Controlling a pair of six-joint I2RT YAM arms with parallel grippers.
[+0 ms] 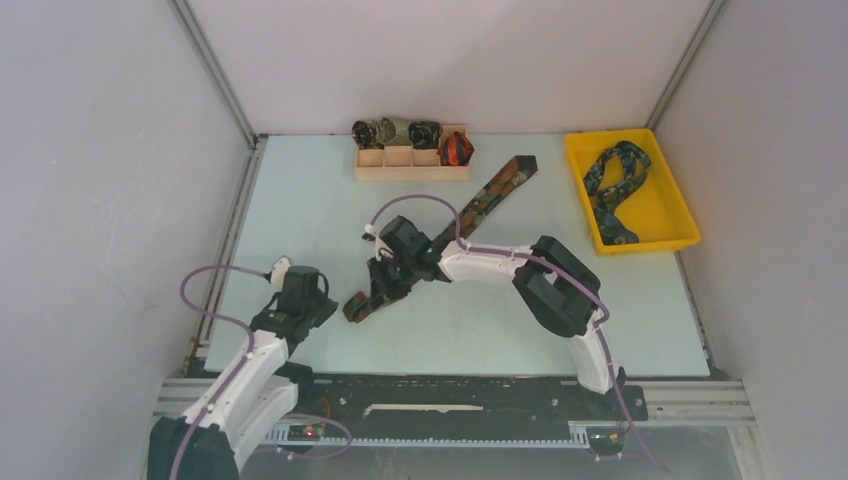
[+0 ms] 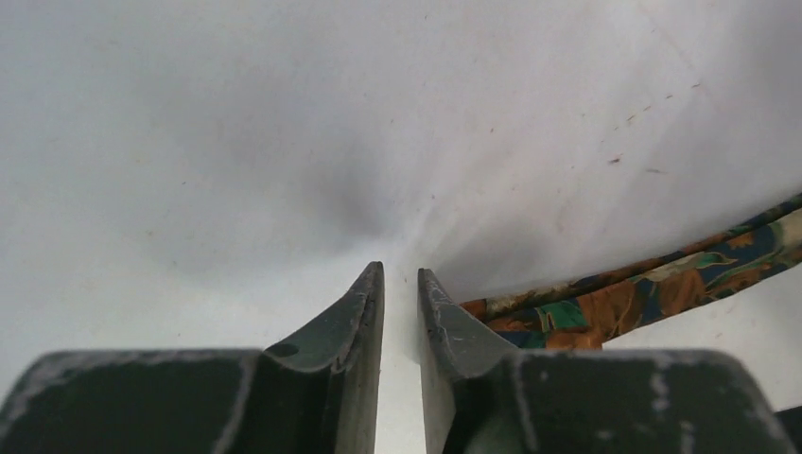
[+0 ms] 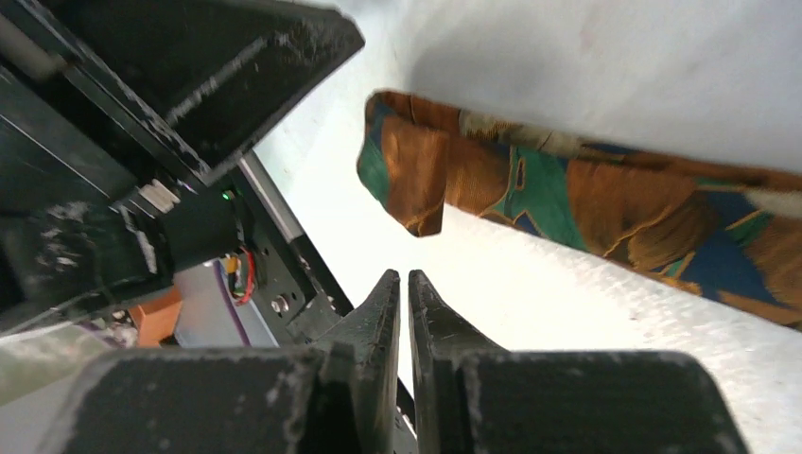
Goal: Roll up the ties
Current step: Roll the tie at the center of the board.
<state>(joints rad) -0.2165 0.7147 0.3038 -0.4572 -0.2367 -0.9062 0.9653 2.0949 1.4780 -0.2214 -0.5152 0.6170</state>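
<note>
Brown tie (image 1: 440,240) lies flat, diagonal. Right gripper (image 3: 403,284) pressed together, empty, beside its folded end; left gripper (image 2: 401,279) nearly together, empty. Should spread wide, pinch the fold squarely.

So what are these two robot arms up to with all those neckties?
They are rolling ties. Rolled ones sit in the wooden box at the back, and a navy tie lies loose in the yellow tray. A brown-orange tie lies stretched across the table. The right pincer hovers at its near end and the left pincer waits beside it, both nearly closed and empty.
</note>
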